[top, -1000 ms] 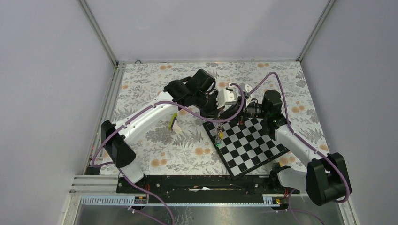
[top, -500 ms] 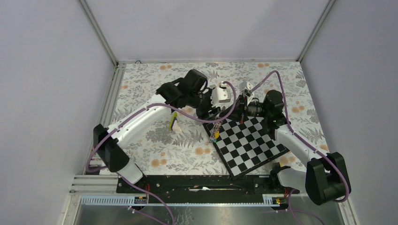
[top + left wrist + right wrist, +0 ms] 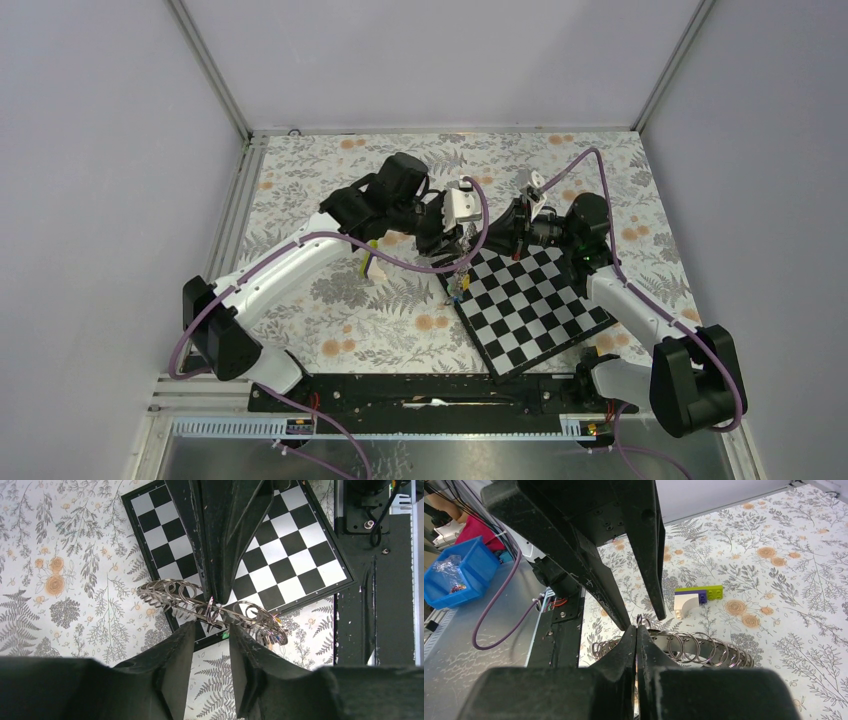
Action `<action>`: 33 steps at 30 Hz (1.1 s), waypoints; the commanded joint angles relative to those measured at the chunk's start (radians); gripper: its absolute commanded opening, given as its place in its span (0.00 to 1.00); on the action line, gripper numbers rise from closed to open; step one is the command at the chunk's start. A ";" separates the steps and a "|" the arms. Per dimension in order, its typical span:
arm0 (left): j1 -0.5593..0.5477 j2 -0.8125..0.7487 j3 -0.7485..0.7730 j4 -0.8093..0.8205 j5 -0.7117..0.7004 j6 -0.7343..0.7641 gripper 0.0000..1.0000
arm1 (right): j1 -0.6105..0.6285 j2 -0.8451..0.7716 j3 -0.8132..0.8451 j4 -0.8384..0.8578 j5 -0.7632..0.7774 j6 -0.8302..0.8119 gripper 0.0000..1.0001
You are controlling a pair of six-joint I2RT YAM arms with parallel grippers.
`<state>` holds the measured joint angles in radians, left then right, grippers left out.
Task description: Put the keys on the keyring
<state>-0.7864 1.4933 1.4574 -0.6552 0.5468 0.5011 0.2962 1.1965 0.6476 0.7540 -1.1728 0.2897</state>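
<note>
Lime-and-white wedge [image 3: 698, 597]: it lay on the floral cloth, furthest left and well apart from your work; the task did not call for it.

Left gripper [image 3: 211, 627]: your left claw stood with its fingers apart. Their tips were just beside the ring's rim, and the coil crossed in front of the gap. It gripped nothing that the views showed.

Keyring [image 3: 239, 614]: you had it lifted off the table, over the left corner of the board. From the left wrist it showed nearly edge-on.

Keys [image 3: 273, 632]: a small coloured bunch hung at one end of the ring, and below it in the overhead view. They were too small and blurred for you to count them or sort them by colour.

Right gripper [image 3: 636, 629]: your right claw was pinched together on a loop of the ring's rim and carried the ring by itself.

Chessboard [image 3: 290, 555]: it lay flat beneath and to the right of both claws.

Done so far, as I judged it: the bunch seemed threaded on already, since it dangled with the raised ring, and no key could be made out lying apart from it.

Left to do, as I judged it: you could not confirm all four from these views. Had all been on, setting the ring down was what remained.
</note>
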 commanded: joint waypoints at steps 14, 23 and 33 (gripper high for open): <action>0.003 -0.005 -0.002 0.027 0.044 0.049 0.10 | -0.012 -0.016 0.005 0.071 -0.016 0.015 0.00; 0.003 -0.008 -0.014 0.026 0.035 0.056 0.09 | -0.015 -0.011 0.008 0.080 -0.013 0.028 0.00; 0.003 0.017 0.000 0.026 0.060 0.042 0.00 | -0.017 -0.014 0.005 0.081 -0.003 0.030 0.00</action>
<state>-0.7864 1.4990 1.4460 -0.6468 0.5739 0.5419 0.2867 1.1969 0.6418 0.7540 -1.1717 0.3115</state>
